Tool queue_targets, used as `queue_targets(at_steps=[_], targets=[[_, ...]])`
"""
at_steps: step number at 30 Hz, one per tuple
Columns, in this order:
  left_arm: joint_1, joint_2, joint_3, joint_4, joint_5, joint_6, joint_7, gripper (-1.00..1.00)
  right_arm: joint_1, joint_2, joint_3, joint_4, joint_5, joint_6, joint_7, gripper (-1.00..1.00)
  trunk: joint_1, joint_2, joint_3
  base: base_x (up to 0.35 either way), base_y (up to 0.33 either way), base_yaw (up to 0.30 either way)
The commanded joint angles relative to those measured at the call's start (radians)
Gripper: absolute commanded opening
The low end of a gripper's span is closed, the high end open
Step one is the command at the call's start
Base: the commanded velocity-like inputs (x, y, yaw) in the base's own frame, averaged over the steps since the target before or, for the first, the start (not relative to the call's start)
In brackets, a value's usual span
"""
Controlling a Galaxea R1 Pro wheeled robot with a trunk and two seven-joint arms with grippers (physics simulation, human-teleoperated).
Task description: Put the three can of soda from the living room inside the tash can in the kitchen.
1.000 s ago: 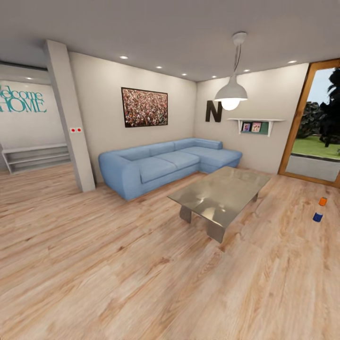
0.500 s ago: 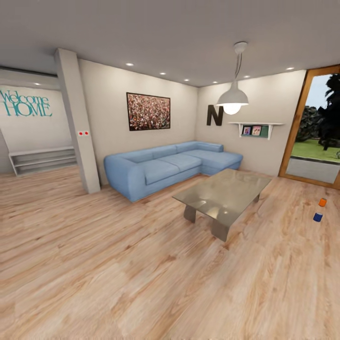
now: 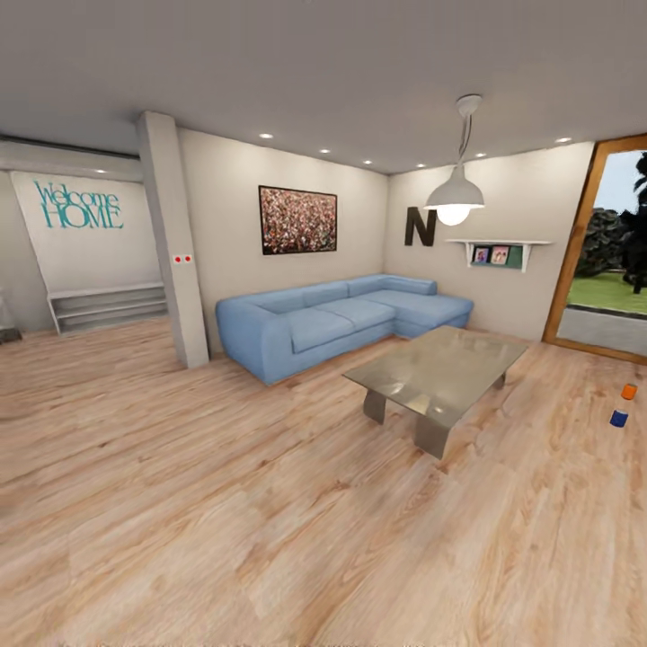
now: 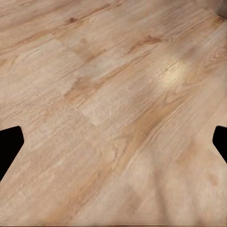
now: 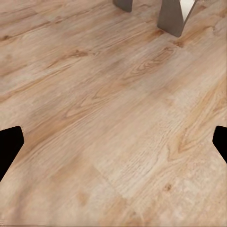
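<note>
Two soda cans stand on the light wood floor at the far right of the head view: an orange can and, just nearer to me, a dark blue can. The second orange can and the trash can are out of view. In the left wrist view my left gripper hangs over bare floorboards, its dark fingertips wide apart, open and holding nothing. My right gripper is likewise open above the floor, with the coffee table's legs a short way beyond it.
A glass-topped coffee table stands in mid-room, left of the cans. Behind it is a blue corner sofa. A grey pillar rises at the left, and a wood-framed glass door is at the right. A pendant lamp hangs above the table.
The whole head view has shifted rightward, so the camera has turned left. The cans now sit closer to the picture's right edge. Nothing in the room itself has moved.
</note>
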Motion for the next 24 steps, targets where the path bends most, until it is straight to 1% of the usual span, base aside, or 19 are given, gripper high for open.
queue_targets(at_steps=[1,4,7,11,17,24], targets=[[0.000,0.000,0.000,0.000,0.000,0.000,0.000,1.00,0.000,0.000,0.000,0.000,0.000,0.000,0.000,1.00,0.000,0.000,0.001,-0.163,-0.124,0.154],[0.000,0.000,0.000,0.000,0.000,0.000,0.000,1.00,0.000,0.000,0.000,0.000,-0.001,0.000,0.000,1.00,0.000,0.000,0.005,-0.114,-0.089,0.158],[0.000,0.001,0.001,0.000,0.002,0.000,0.000,1.00,0.000,0.000,0.000,0.000,-0.002,0.000,0.000,1.00,0.000,0.000,0.007,0.162,0.091,0.088],[0.000,0.001,0.000,0.000,0.002,0.001,0.000,1.00,0.000,0.000,0.000,0.000,-0.002,0.000,0.000,1.00,0.000,0.000,0.008,0.252,0.109,0.029],[0.000,0.001,0.000,0.000,0.007,0.001,-0.001,1.00,0.000,0.000,0.000,0.001,-0.001,0.000,0.000,1.00,0.000,0.000,0.009,0.306,0.036,0.027],[0.000,0.001,0.000,0.000,0.005,0.001,-0.001,1.00,0.000,0.000,0.000,0.001,-0.001,0.000,0.000,1.00,0.000,0.000,0.013,0.319,0.058,0.153]])
